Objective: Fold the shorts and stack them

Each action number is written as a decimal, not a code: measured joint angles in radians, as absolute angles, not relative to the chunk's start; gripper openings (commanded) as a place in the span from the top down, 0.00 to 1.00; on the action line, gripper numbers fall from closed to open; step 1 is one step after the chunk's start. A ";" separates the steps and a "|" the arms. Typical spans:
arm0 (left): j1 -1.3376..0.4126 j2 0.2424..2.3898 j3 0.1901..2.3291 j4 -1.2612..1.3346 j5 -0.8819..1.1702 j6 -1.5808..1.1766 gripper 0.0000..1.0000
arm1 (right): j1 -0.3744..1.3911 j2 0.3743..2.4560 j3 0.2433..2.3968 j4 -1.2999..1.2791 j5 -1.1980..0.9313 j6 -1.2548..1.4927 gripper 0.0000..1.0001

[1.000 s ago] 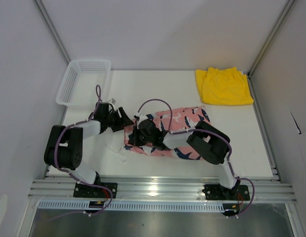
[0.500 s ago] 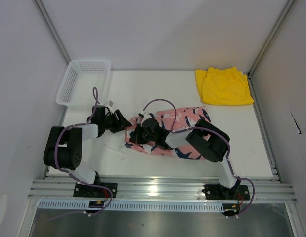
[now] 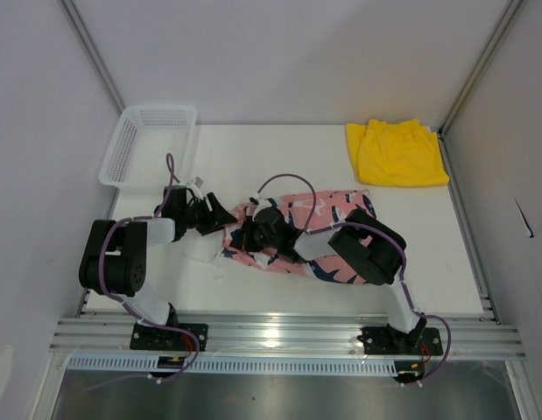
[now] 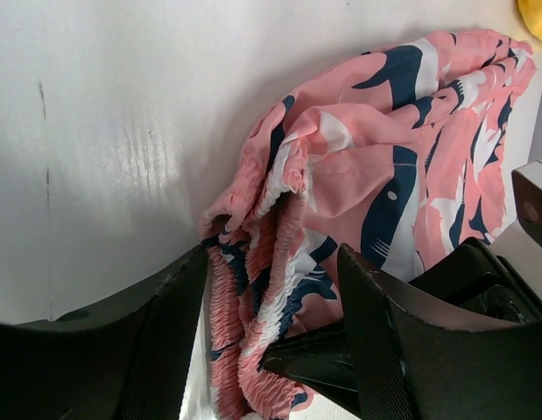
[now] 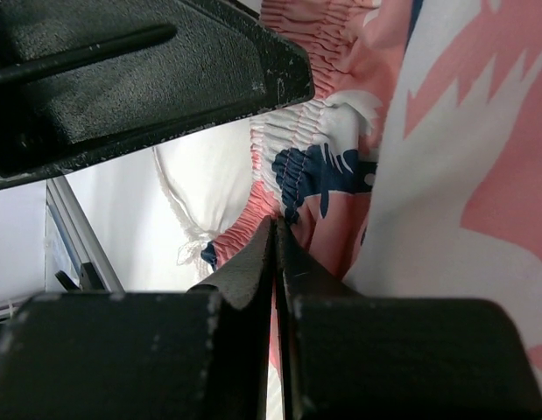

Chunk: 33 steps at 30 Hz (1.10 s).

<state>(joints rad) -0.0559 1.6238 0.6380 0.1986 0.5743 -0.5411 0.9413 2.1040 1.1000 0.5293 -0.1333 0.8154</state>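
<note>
Pink printed shorts (image 3: 332,208): soft cloth pair with a navy-and-white whale-like print, lying rumpled at the middle of the frame in the top view, gathered waistband bunched toward the left, not yet folded.
Yellow shorts (image 3: 397,153): plain bright cloth pair, lying as a rough square at the upper right of the white surface (image 3: 253,157), well apart from the pink pair and touched by neither arm.
Left fingers (image 4: 157,341): spread apart, straddling the elastic waistband at the pink pair's left end, with cloth lying between them but not clamped.
Right fingers (image 5: 235,350): pressed fully together, tips at the waistband edge just beside the left fingers; impossible to tell whether a thin layer is pinched.
White plastic mesh basket (image 3: 122,157): upper left of the frame, near the left arm, no part in the work.
Done so far: yellow pair apparently folded and set aside, judging by its tidy outline.
In hand: probably sorting out the bunched waistband so the pink pair can be laid flat.
Left to do: flattening and folding the pink pair, then laying one pair on the other; no stack yet.
Progress: about halfway, at a guess.
</note>
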 measured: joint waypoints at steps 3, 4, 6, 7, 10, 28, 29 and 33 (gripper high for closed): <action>-0.056 1.630 0.644 0.199 0.580 -0.541 0.34 | 0.939 2.111 1.105 0.534 -0.139 0.816 1.00; -0.057 1.630 0.644 0.199 0.580 -0.541 0.34 | 0.938 2.114 1.109 0.535 -0.141 0.816 1.00; -0.058 1.629 0.644 0.198 0.576 -0.542 0.34 | 0.937 2.121 1.120 0.534 -0.140 0.816 1.00; -0.060 1.626 0.644 0.195 0.569 -0.542 0.34 | 0.936 2.124 1.126 0.533 -0.141 0.816 1.00; -0.074 1.616 0.644 0.185 0.540 -0.542 0.35 | 0.936 2.130 1.135 0.532 -0.141 0.816 1.00; -0.088 1.600 0.636 0.142 0.447 -0.541 0.68 | 0.932 2.151 1.175 0.512 -0.152 0.819 1.00; -0.088 1.600 0.636 0.139 0.444 -0.541 0.71 | 0.932 2.151 1.176 0.510 -0.152 0.819 1.00; -0.089 1.601 0.636 0.131 0.436 -0.541 0.76 | 0.932 2.154 1.188 0.495 -0.157 0.818 1.00</action>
